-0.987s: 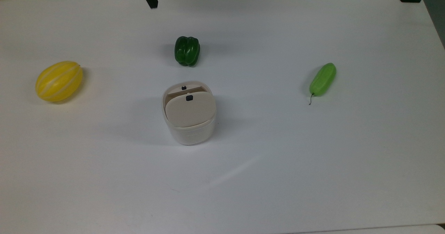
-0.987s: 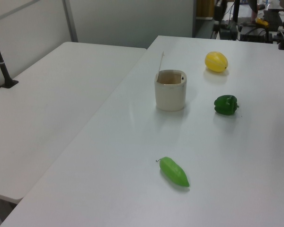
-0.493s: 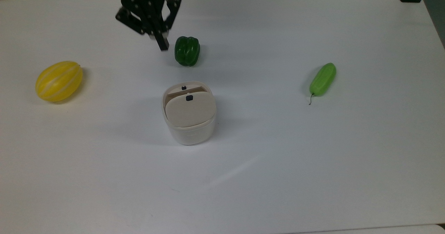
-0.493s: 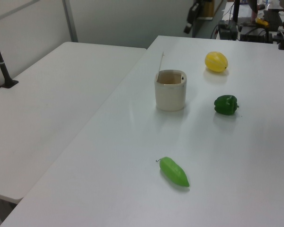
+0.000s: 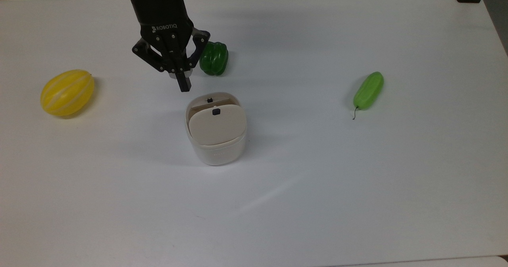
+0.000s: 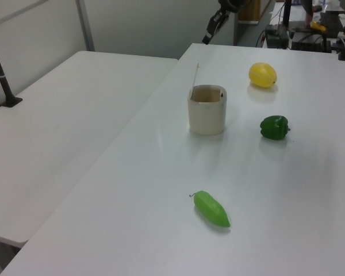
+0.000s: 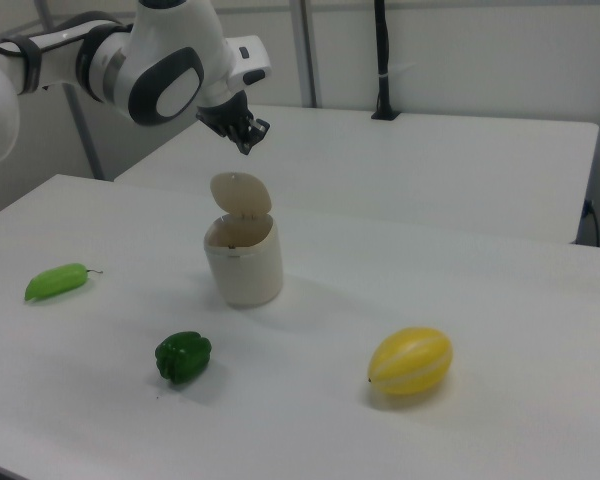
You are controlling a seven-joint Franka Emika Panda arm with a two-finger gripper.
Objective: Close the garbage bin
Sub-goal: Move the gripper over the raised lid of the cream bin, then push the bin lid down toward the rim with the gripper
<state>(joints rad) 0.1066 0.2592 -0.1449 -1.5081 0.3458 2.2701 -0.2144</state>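
Note:
The garbage bin (image 5: 217,154) is a small white tub near the table's middle. Its flat beige lid (image 5: 216,126) with a small black button stands raised, leaving the mouth uncovered. In the left view the bin (image 6: 207,115) shows its lid (image 6: 196,77) upright as a thin edge on the bin's left side. The right view has the lid (image 7: 241,195) rising over the bin (image 7: 245,265). My gripper (image 5: 184,85) is shut on nothing, just beyond the bin's rim toward the top view's upper left. It hangs in the air above the lid, gripper (image 7: 248,135), gripper (image 6: 211,27).
A green bell pepper (image 5: 214,58) lies beside the gripper's body. A yellow melon (image 5: 67,92) sits at the top view's left, a light green gourd (image 5: 369,90) at the top view's right. A second white table (image 6: 63,115) adjoins on the left view's left.
My gripper has come in from the top view's upper edge, past the pepper, to just short of the bin. Bin, lid and produce have not moved.

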